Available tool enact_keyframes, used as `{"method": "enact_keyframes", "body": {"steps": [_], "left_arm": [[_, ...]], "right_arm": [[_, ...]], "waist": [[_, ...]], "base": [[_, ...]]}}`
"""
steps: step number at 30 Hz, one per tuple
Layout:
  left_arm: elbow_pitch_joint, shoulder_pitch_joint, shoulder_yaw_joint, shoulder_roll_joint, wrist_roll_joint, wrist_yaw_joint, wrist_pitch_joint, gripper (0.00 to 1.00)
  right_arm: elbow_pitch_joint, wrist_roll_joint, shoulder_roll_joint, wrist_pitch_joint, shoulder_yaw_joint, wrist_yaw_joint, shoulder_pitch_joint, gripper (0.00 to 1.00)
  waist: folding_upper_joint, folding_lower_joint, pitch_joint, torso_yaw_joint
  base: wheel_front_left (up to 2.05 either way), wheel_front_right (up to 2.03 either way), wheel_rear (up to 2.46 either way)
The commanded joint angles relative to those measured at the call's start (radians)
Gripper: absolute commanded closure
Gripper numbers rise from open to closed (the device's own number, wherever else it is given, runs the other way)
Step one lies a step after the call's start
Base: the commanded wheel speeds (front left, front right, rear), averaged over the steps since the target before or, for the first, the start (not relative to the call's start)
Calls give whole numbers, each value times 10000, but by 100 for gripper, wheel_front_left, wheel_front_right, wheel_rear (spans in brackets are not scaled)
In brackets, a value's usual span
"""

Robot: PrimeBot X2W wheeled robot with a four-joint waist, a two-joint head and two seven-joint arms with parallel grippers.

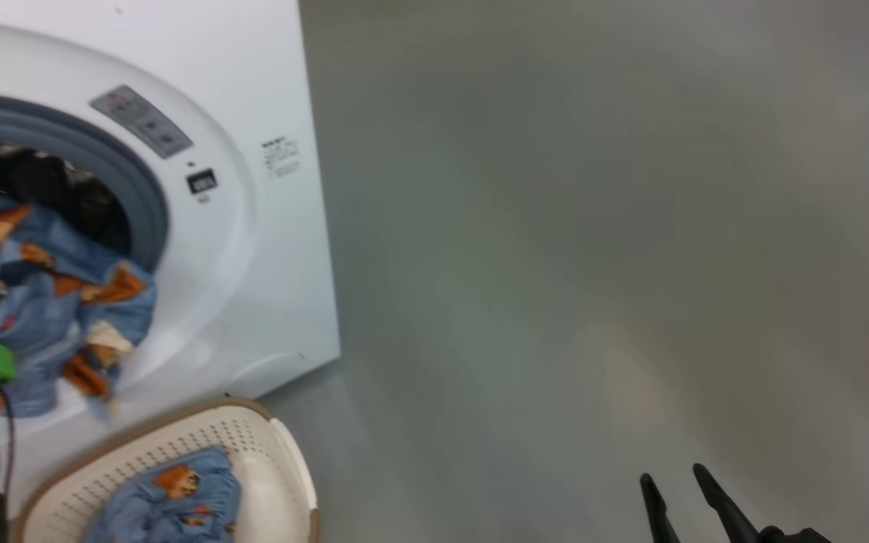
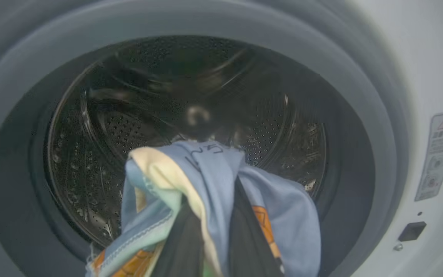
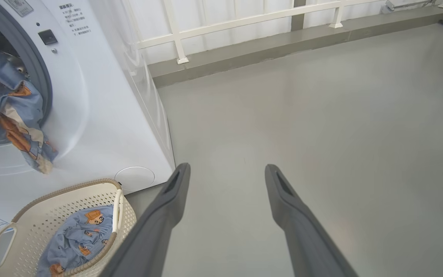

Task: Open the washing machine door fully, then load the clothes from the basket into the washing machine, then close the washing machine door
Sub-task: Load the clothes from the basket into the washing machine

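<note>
Dangling from the left claw (image 2: 212,215), clothes (image 1: 50,302) hang vertically before the drum (image 2: 129,134).

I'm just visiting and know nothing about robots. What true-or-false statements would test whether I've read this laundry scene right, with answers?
1. The left fingers are shut on blue printed clothes at the washing machine opening. True.
2. The basket is empty. False: clothes lie in it.
3. The right fingers hold fabric. False: they are open above the floor.
4. Fabric hangs out over the machine's front. True.
</note>
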Motion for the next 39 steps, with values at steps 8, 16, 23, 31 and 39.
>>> {"method": "enact_keyframes", "body": {"steps": [8, 16, 23, 31, 39], "left_arm": [[1656, -1921, 421, 1236, 671, 36, -65, 100], [3057, -3762, 279, 1839, 1004, 10, -65, 100], [3709, -5329, 378, 2008, 700, -170, -65, 100], [2877, -6667, 733, 2076, 464, -298, -65, 100], [3609, -6918, 709, 2006, 989, 19, -65, 100]], "right_arm": [[-375, 170, -156, -122, 584, 25, -463, 0], [-650, 274, -156, -122, 672, 25, -382, 0], [-850, 463, -156, -122, 640, 25, -284, 0], [-1038, 997, -156, -122, 699, 25, -201, 0], [-953, 1105, -156, -122, 848, 25, -304, 0]], "waist": [[0, 0, 2096, -807], [0, 0, 3065, -620], [0, 0, 3635, -441], [0, 0, 4135, -297], [0, 0, 4130, -270]], "base": [[0, 0, 0], [0, 0, 0], [0, 0, 0], [0, 0, 0], [0, 0, 0]]}}
